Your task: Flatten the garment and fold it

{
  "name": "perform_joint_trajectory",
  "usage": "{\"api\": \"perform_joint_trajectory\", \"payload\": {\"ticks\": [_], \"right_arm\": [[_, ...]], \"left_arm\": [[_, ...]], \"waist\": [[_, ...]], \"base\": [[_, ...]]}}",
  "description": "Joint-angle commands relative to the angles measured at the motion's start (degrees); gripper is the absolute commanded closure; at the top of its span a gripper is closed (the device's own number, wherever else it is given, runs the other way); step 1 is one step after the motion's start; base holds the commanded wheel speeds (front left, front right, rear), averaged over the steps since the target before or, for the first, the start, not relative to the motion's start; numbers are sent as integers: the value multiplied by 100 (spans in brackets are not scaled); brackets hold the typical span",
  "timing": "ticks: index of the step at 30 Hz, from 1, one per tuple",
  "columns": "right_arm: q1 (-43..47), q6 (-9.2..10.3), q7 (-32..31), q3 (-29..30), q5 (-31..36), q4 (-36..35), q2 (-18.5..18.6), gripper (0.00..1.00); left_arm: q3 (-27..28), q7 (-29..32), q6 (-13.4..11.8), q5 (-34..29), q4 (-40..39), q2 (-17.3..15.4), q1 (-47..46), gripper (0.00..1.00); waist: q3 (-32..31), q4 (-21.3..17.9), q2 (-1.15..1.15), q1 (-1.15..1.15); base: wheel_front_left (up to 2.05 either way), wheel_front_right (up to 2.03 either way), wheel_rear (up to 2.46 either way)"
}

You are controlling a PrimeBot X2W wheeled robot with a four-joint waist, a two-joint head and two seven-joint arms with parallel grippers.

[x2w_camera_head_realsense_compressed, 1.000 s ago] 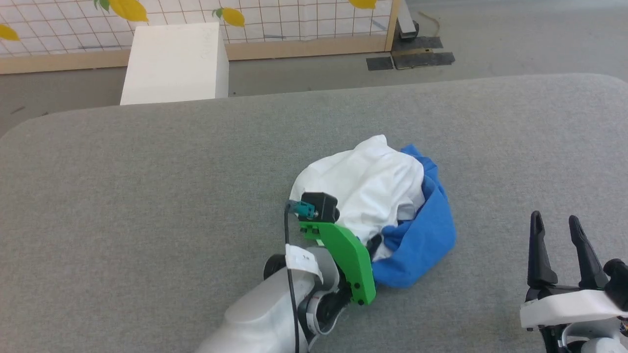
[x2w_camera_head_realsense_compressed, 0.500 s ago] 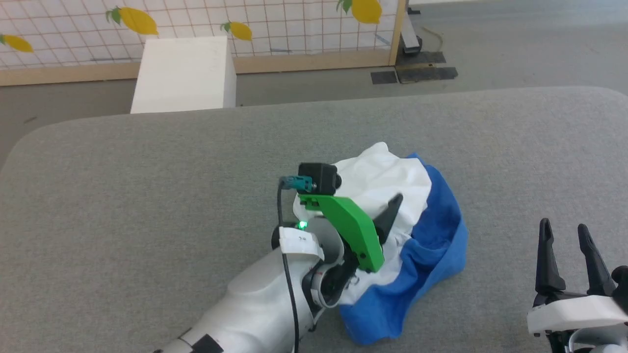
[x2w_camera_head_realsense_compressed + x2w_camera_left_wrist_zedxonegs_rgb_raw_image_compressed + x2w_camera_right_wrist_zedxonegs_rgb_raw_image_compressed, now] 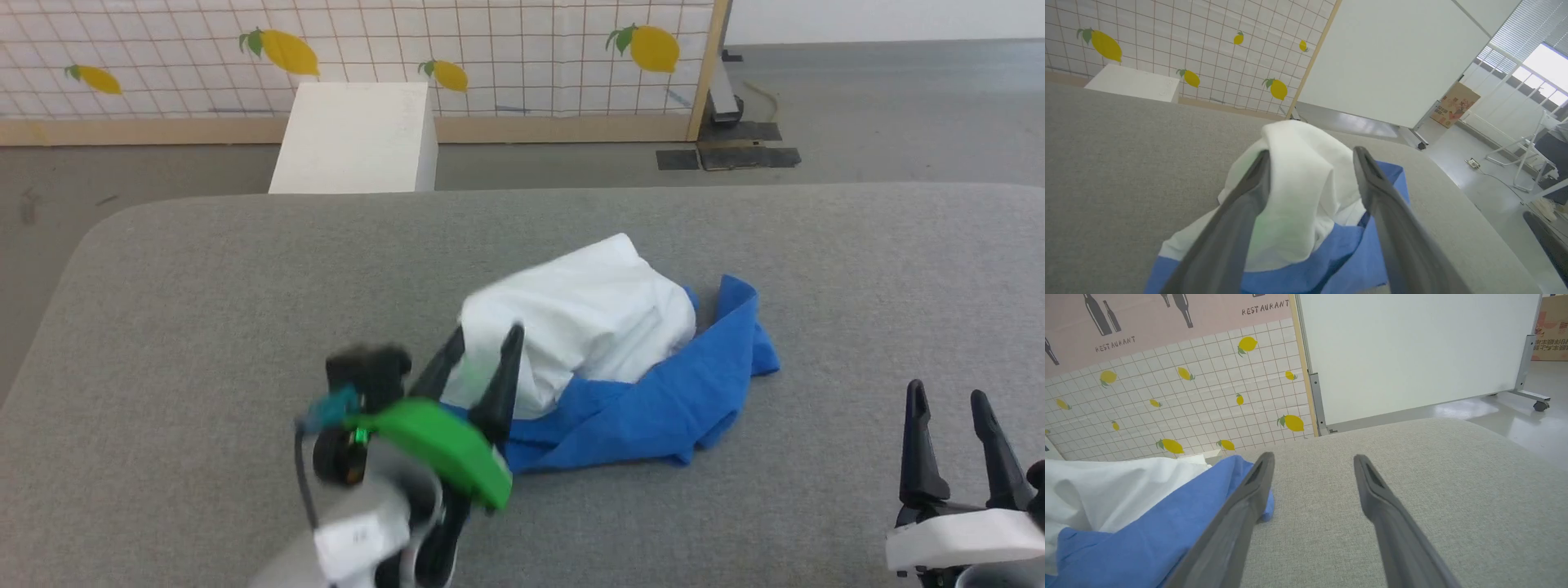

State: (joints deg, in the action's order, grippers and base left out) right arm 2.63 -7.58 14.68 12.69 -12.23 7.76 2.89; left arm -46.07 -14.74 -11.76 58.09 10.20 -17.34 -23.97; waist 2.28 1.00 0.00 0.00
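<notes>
The garment [image 3: 588, 314] lies crumpled in the middle of the grey table [image 3: 204, 310], a white mound with blue fabric [image 3: 653, 408] spread along its near and right sides. My left gripper [image 3: 487, 335] is open at the mound's near-left edge, blurred by motion. In the left wrist view the white cloth [image 3: 1306, 183] bulges between and beyond the spread fingers [image 3: 1249, 196] of the left gripper [image 3: 1311, 152]. My right gripper [image 3: 947, 392] stands open and empty at the lower right, apart from the shirt. The right wrist view has the right gripper [image 3: 1314, 457] over bare table, with the blue fabric [image 3: 1167, 531] to its left.
A white box [image 3: 355, 139] stands on the floor beyond the table's far edge, before a lemon-patterned tiled panel [image 3: 490, 49]. The table's rounded left corner [image 3: 90, 237] is at the far edge. A white partition on casters [image 3: 1412, 347] stands to the right.
The head camera has shifted. My left gripper has pulled back to the left off the garment and is open. The blue fabric has spread out along the front. The right gripper has held still.
</notes>
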Motion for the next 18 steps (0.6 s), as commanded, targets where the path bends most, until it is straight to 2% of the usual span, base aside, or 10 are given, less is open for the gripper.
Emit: {"api": "perform_joint_trajectory", "payload": {"ticks": [1,11,15,18], "right_arm": [[50,9,32,8,5,-31,-2,0],[29,9,32,-16,52,-7,-2,0],[64,9,32,-59,65,19,-2,0],[103,9,32,-69,72,29,-2,0]], "left_arm": [[-17,-24,-67,-82,-163,-82,276,0],[-174,287,-627,-239,-1156,-730,956,0],[17,166,-844,-308,-1335,-872,1139,0],[317,24,-1000,-588,-1459,-925,1277,0]], "waist": [[40,48,0,0],[15,133,0,0],[-87,112,0,0],[-177,92,0,0]], "base": [[0,0,0],[0,0,0],[0,0,0],[0,0,0]]}}
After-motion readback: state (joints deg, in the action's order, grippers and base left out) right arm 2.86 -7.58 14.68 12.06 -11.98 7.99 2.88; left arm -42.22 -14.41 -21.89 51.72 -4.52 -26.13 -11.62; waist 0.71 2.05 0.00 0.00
